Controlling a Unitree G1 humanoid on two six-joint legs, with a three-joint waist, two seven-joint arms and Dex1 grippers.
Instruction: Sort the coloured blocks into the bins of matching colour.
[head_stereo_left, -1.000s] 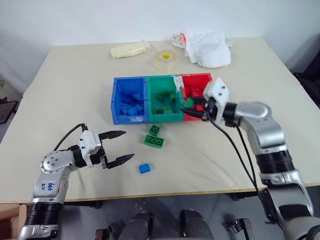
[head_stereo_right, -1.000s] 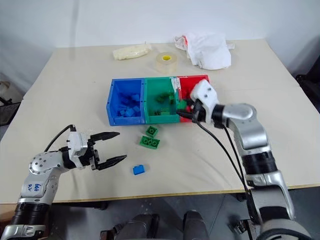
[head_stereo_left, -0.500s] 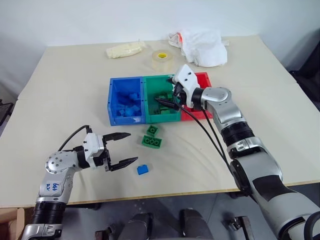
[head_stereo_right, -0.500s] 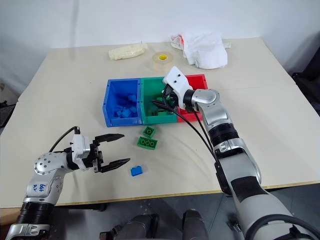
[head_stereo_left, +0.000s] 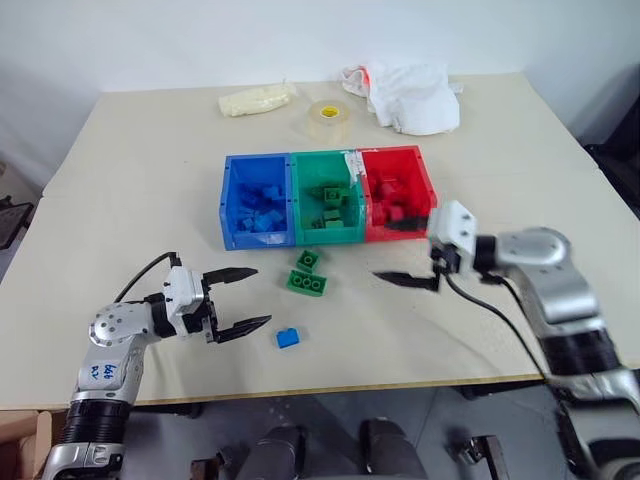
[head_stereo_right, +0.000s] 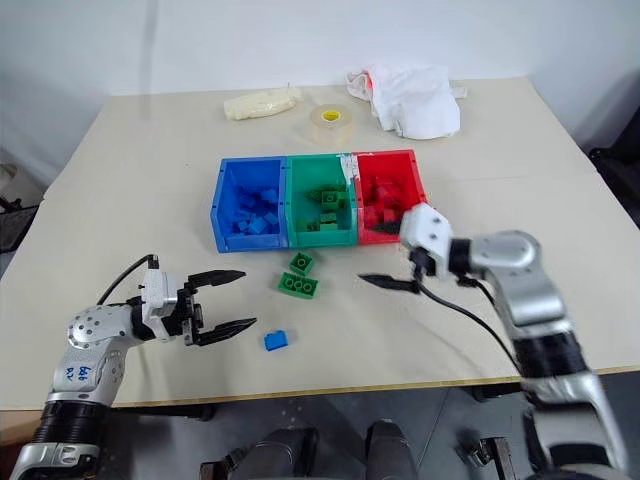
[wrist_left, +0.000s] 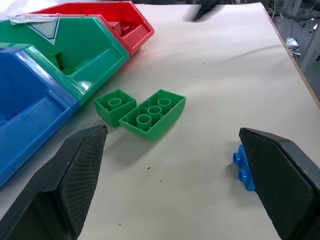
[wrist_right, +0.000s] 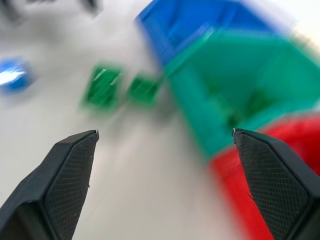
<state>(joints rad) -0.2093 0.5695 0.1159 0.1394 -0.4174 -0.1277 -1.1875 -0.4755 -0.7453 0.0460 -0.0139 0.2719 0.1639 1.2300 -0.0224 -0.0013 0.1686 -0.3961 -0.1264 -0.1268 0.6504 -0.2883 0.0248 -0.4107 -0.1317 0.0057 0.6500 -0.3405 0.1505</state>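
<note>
Three joined bins stand mid-table: blue bin (head_stereo_left: 258, 238), green bin (head_stereo_left: 328, 235) and red bin (head_stereo_left: 394, 232), each holding bricks of its own colour. In front of the green bin lie a small green brick (head_stereo_left: 309, 260) and a longer green brick (head_stereo_left: 309, 284). A blue brick (head_stereo_left: 288, 338) lies nearer the front edge. My left gripper (head_stereo_left: 263, 295) is open and empty, left of the blue brick, which sits by one fingertip in the left wrist view (wrist_left: 243, 167). My right gripper (head_stereo_left: 396, 271) hangs open and empty just in front of the red bin, pointing at the green bricks.
At the back of the table sit a roll of tape (head_stereo_left: 327, 113), a crumpled white cloth (head_stereo_left: 410, 95) and a pale packet (head_stereo_left: 258, 98). The table's front edge (head_stereo_left: 330, 385) runs well clear of both grippers.
My right gripper swung from the red bin over the green bin, opened there, then drew back and down to the front of the red bin. My left arm stayed put.
</note>
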